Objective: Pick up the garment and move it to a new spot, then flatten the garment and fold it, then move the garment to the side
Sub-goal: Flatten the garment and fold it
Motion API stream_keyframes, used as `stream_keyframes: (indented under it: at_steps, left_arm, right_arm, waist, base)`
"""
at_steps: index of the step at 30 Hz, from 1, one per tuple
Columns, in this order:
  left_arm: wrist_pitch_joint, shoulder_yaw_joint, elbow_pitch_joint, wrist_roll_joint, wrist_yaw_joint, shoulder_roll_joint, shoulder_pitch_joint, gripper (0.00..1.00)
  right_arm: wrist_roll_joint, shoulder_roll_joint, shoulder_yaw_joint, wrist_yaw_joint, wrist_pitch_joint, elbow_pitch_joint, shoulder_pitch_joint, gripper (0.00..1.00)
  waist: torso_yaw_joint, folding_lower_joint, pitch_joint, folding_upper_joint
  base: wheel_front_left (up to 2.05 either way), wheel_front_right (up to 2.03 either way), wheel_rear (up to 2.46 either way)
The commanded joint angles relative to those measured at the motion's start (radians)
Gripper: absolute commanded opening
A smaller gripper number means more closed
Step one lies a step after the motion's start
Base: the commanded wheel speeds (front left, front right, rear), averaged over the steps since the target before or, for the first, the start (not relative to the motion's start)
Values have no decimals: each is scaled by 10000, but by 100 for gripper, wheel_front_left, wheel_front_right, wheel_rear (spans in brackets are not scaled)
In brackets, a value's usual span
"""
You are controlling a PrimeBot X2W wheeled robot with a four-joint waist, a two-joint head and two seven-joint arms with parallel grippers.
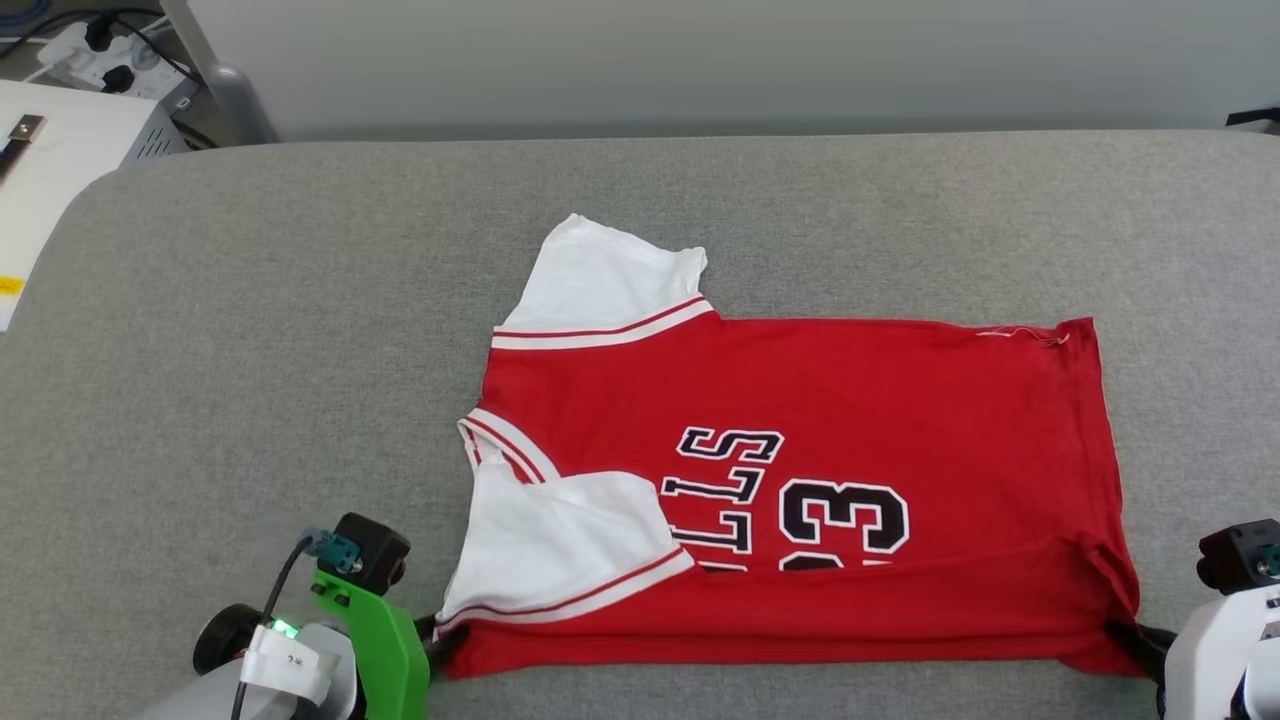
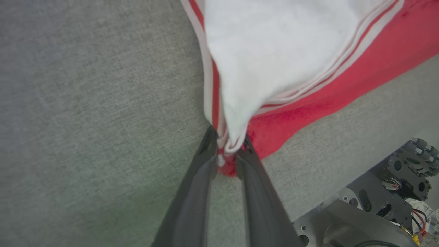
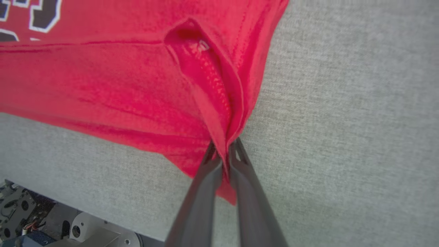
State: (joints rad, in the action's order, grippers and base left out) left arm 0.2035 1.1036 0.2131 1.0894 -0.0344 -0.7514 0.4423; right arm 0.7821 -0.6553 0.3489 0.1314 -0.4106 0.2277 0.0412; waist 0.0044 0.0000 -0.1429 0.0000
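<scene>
The red garment [image 1: 880,400] lies sideways on the grey table [image 1: 250,350], its near long edge folded over the lettering and number. One white sleeve [image 1: 600,280] points to the far side; the other [image 1: 560,545] lies folded on the body. My left gripper [image 1: 436,632] is opening at the near left corner, where white sleeve trim and red cloth [image 2: 301,103] bunch between the fingers [image 2: 192,192]. My right gripper [image 1: 1128,632] is shut on the near right hem corner [image 3: 219,113], the cloth pinched between its fingers [image 3: 247,192].
A white box with power plugs [image 1: 90,60] stands beyond the table's far left corner. Grey wall runs behind the table. The robot's base [image 2: 394,192] shows past the table's near edge. Bare cloth surface surrounds the garment on the left and far side.
</scene>
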Motion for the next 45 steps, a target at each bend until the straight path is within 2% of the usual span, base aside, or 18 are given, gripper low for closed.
stream_keyframes:
  at_steps: [1,8,11,15,18,23,28,31,34,41,45]
  left_arm:
    - [-150,-50,129,-158,-41,-134,-118,100]
    - [-614,-418,-610,-412,-277,-612,169,100]
    - [-905,-746,-1042,-687,-564,-807,585,100]
    - [-1308,-1197,-1199,-1056,-787,-790,1342,100]
    - [-1515,-1529,-1018,-1177,-765,-561,2033,100]
    - [-1237,-1861,-174,-1225,-300,-108,3499,100]
    - [-189,-2055,936,-824,470,320,5062,100]
    - [1126,-1898,1687,-545,933,553,6041,100]
    - [2004,-1830,2292,-479,1121,813,7004,100]
    - [4857,-1189,3659,-329,1396,1370,8822,100]
    - [5615,-1002,4195,-342,1455,1574,9418,100]
  right_arm:
    - [-163,86,-116,-7,368,93,88,100]
    - [-950,441,-1130,-7,2222,-243,67,100]
    - [-1568,824,-1767,-7,3045,-706,118,100]
    - [-2408,1495,-2352,-7,3825,-1554,264,100]
    - [-3048,2041,-2742,-7,4370,-2243,393,100]
    - [-3999,2907,-2975,-7,4932,-3498,615,100]
    - [-4395,3220,-2693,-7,5041,-4220,915,100]
    - [-4462,3271,-2472,-7,5094,-4464,1191,100]
    - [-4472,3277,-2311,-7,5174,-4611,1470,100]
    - [-4433,3255,-1997,-7,5367,-4691,2171,100]
    - [-4402,3236,-1851,-7,5517,-4586,2525,100]
  waist:
    - [20,0,157,0]
    - [32,0,581,0]
    - [-10,0,627,0]
    - [-185,0,480,0]
    - [-359,0,187,0]
    - [-786,0,-629,0]
    - [-1267,0,-1630,0]
    - [-1542,0,-2208,0]
    - [-1785,0,-2744,0]
    - [-2246,0,-4025,0]
    - [-2428,0,-4545,0]
  base:
    - [0,0,0]
    - [0,0,0]
    - [0,0,0]
    - [0,0,0]
    - [0,0,0]
    - [0,0,0]
    - [0,0,0]
    - [0,0,0]
    - [0,0,0]
    - [0,0,0]
    - [0,0,0]
